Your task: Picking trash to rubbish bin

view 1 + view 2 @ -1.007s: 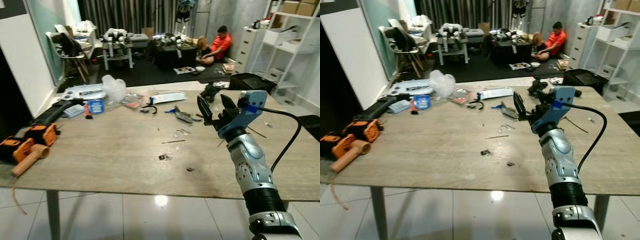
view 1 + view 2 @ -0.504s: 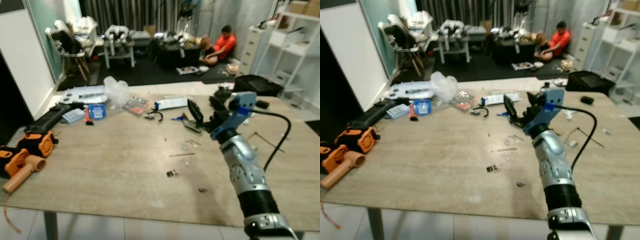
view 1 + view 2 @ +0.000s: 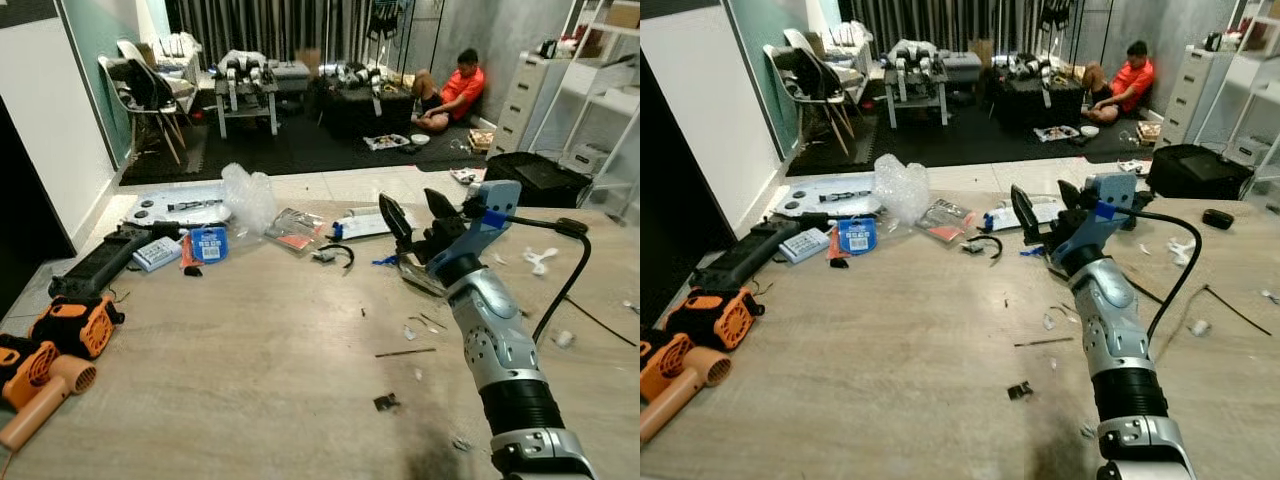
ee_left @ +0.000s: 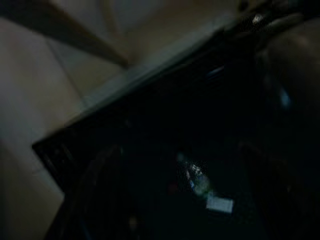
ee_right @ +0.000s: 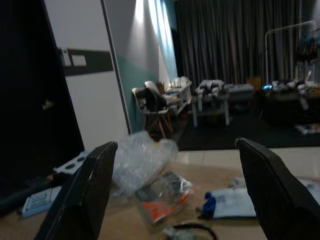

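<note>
Lying toward eleven o'clock on our table (image 3: 250,360), the crumpled plastic bag (image 3: 248,196) sits beside an orange packet (image 3: 296,229). Our right gripper (image 3: 412,214) hovers at one o'clock, fingers spread wide, holding nothing. Our left gripper's fingers we cannot tell. Orange tools (image 3: 70,327) rest at nine.

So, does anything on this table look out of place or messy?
Yes. The wooden table is littered: a crumpled clear plastic bag near the far edge, an orange-printed packet beside it, and small scraps scattered near the right gripper, which hovers open above them.
</note>
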### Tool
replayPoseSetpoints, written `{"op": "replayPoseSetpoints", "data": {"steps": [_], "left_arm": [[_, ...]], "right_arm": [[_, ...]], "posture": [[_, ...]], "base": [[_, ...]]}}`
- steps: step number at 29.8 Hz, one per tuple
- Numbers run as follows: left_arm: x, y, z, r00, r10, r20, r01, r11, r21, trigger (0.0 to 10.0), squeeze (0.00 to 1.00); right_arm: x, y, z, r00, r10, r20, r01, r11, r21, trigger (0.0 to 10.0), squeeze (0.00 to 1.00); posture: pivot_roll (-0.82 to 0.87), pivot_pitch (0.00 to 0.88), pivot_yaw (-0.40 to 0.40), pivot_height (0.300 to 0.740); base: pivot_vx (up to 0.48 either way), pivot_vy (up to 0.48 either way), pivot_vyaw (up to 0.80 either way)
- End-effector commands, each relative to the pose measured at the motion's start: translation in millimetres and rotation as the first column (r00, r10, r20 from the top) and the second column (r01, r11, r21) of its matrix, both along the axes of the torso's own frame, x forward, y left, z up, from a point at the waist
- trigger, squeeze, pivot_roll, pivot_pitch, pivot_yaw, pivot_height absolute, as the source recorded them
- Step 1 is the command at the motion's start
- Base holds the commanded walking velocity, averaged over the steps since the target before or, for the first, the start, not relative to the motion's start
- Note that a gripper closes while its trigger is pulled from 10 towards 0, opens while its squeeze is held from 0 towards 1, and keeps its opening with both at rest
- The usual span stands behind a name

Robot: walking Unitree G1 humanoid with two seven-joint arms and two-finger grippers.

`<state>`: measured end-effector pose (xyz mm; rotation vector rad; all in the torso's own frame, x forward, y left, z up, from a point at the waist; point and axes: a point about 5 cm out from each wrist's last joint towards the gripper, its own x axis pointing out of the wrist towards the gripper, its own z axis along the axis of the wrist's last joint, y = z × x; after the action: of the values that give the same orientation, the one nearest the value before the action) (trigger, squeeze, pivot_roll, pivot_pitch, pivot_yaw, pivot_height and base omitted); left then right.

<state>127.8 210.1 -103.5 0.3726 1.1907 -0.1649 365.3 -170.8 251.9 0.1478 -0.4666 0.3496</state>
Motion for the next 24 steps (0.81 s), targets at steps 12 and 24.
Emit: {"op": "replayPoseSetpoints", "data": {"steps": [12,24], "left_arm": [[-13.0,0.9,-4,0.999,-0.004,-0.045,0.004,1.0,0.0,10.0,0.0],[-21.9,2.7,-6,0.998,0.014,-0.053,-0.014,1.0,0.013,10.0,0.0]], "right_arm": [[-0.9,-0.7,-3,1.0,0.0,-0.016,0.0,1.0,-0.013,10.0,0.0],[11.1,-26.9,-21,0.971,-0.207,-0.116,0.197,0.976,-0.09,10.0,0.0]], "posture": [[-0.12,0.09,0.04,0.74],[-0.1,0.138,0.046,0.74]], "base": [[0.0,-0.226,0.0],[0.0,-0.083,0.0]]}}
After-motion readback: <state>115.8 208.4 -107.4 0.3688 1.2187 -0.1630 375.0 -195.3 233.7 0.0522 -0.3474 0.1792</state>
